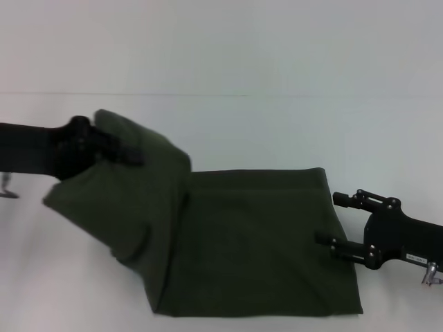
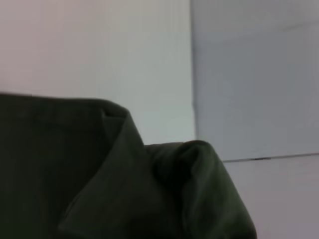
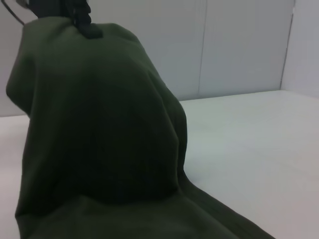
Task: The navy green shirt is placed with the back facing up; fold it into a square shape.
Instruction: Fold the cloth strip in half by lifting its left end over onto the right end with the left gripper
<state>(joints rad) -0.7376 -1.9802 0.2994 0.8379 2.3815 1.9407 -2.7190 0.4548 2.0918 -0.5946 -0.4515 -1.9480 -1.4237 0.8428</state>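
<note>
The navy green shirt (image 1: 256, 242) lies plain side up on the white table, flat on its right half. Its left part is lifted and drapes down from my left gripper (image 1: 128, 152), which is shut on the fabric near the top of the raised fold. The right wrist view shows that raised cloth (image 3: 99, 124) hanging from the left gripper (image 3: 84, 22). Bunched folds of the shirt (image 2: 124, 189) fill the lower part of the left wrist view. My right gripper (image 1: 333, 219) stands open at the shirt's right edge, its lower finger just over the hem.
The white table (image 1: 277, 131) extends behind and to the right of the shirt. A pale wall (image 1: 221, 41) rises behind the table's far edge. A small metal part (image 1: 8, 187) shows under the left arm.
</note>
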